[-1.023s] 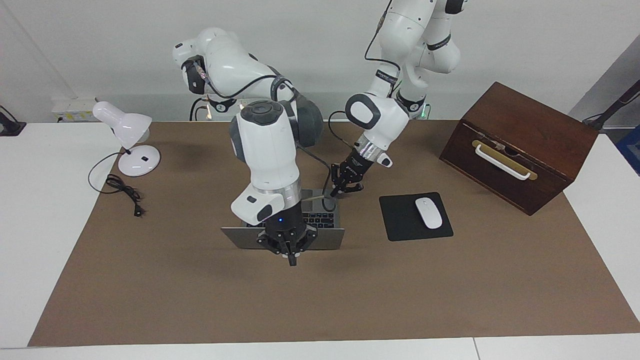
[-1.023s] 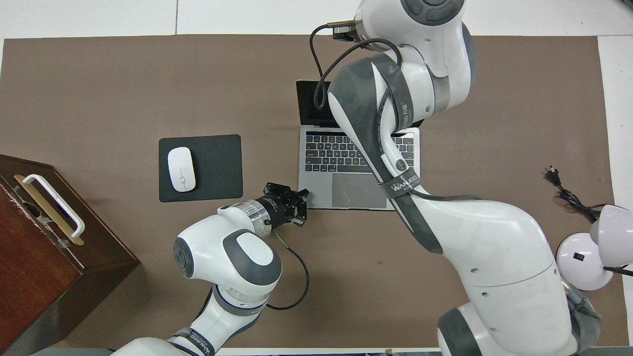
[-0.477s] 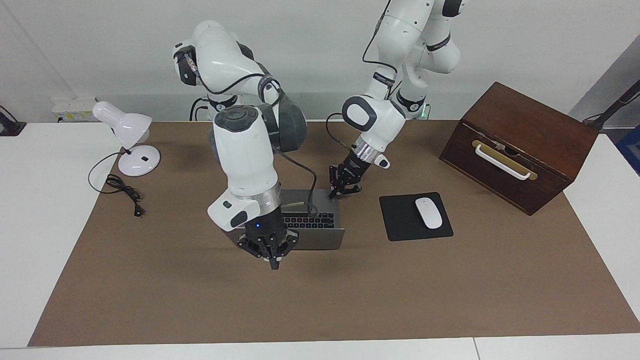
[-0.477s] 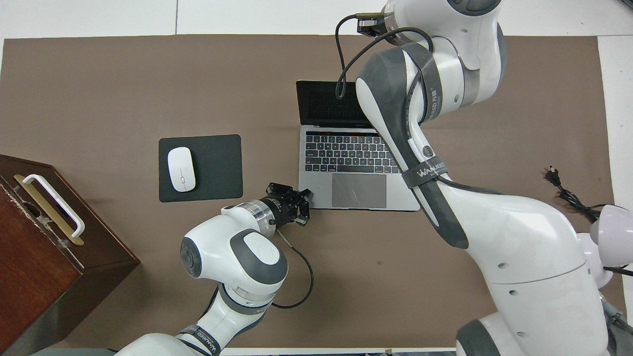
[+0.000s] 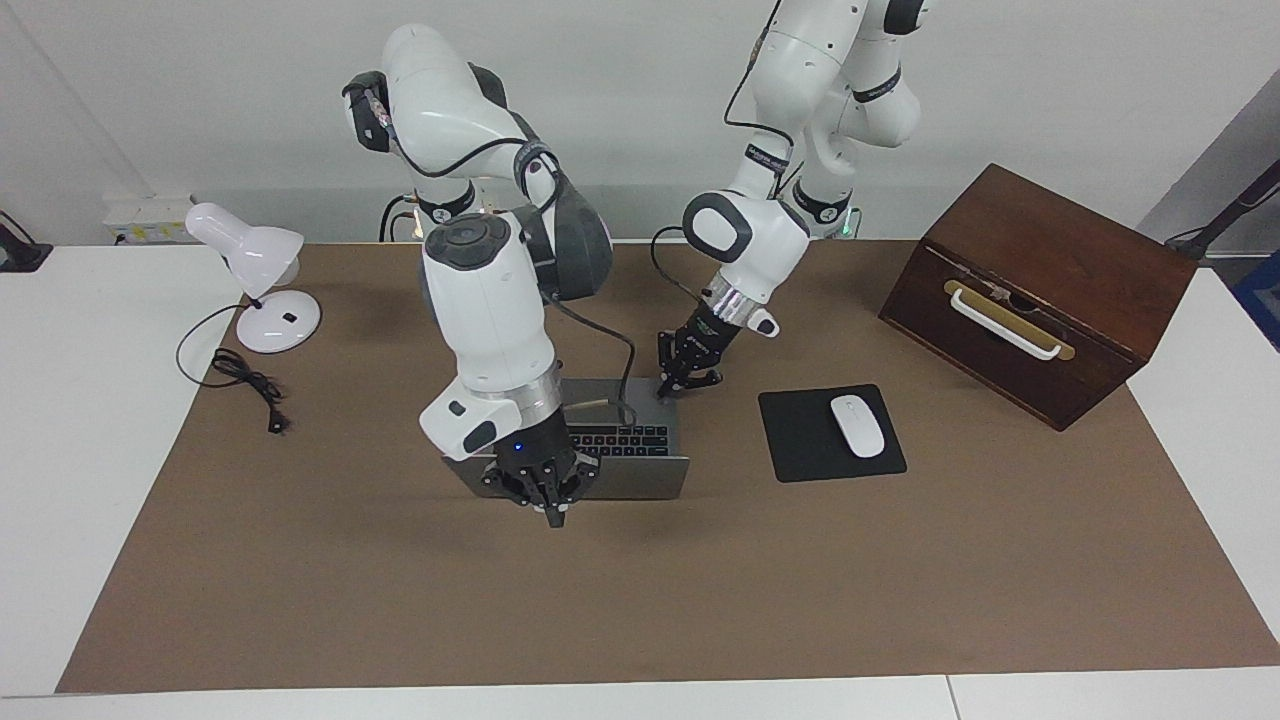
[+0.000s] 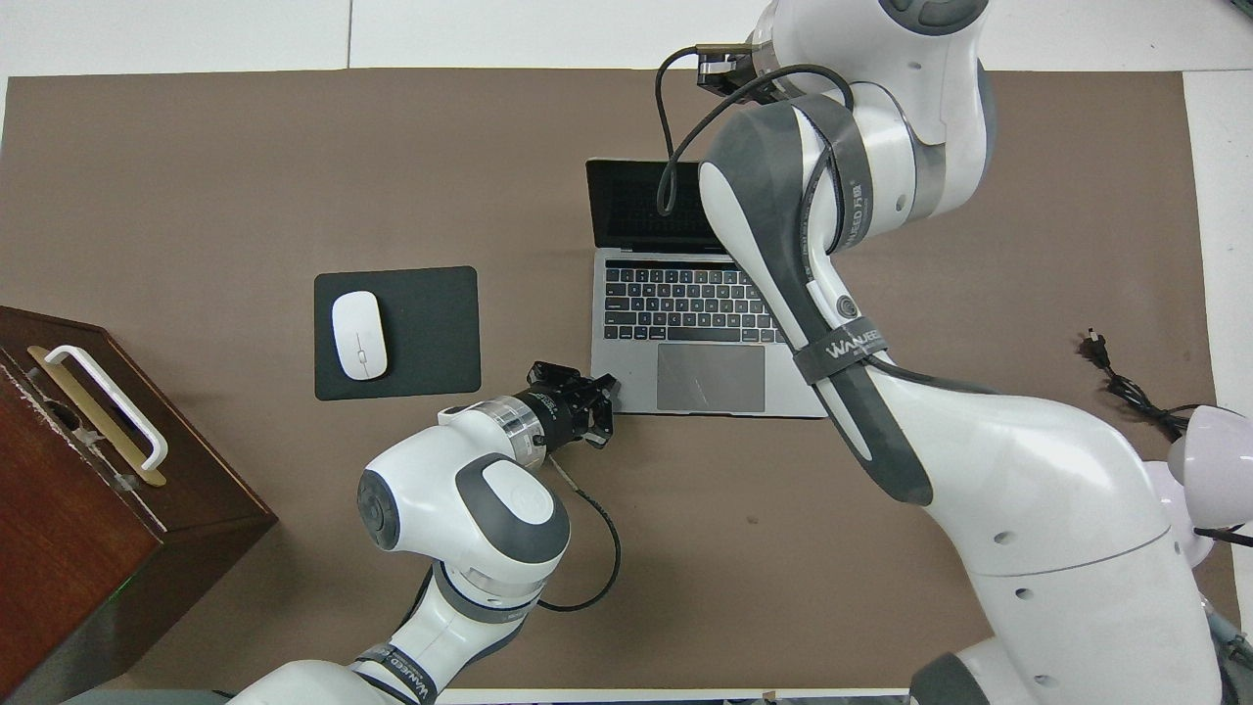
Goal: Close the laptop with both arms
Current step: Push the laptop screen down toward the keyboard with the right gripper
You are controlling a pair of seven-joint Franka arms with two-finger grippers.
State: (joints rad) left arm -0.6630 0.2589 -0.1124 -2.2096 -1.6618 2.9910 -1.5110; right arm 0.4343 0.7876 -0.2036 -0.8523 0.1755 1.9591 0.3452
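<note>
**Laptop open, both grippers clenched at its edges**

Readable writing: a grey strap on the right arm's forearm [image 6: 832, 348] carries "WANJEE" in white letters, and a similar band sits on the left arm [image 6: 401, 676]; smaller print on the straps higher up the arms cannot be read.

The laptop [image 6: 710, 338] lies mid-table on the brown mat [image 6: 196, 166], open. Its base is a thin silver-grey metal slab with a black keyboard and a smooth grey trackpad. The long axis runs along the table from one arm's end toward the other. The trackpad edge faces the robots; the hinge and dark screen lie farther from them, the lid leaning back past upright.

The right gripper [image 5: 553, 512] points down at the top edge of the lid, fingertips together and holding nothing; it does not touch the lid yet. The left gripper [image 5: 680, 383] is clenched empty at the base's near corner toward the left arm's end, seemingly pressing on it.

Beside the laptop, toward the left arm's end, a glossy white oval mouse [image 6: 359, 335] rests on a matte black rectangular pad [image 6: 431, 333]. Further that way stands a dark wooden box [image 5: 1040, 290] with a white handle on a brass plate. Toward the right arm's end sits a white desk lamp [image 5: 262, 285] with a round base and coiled black cord.
</note>
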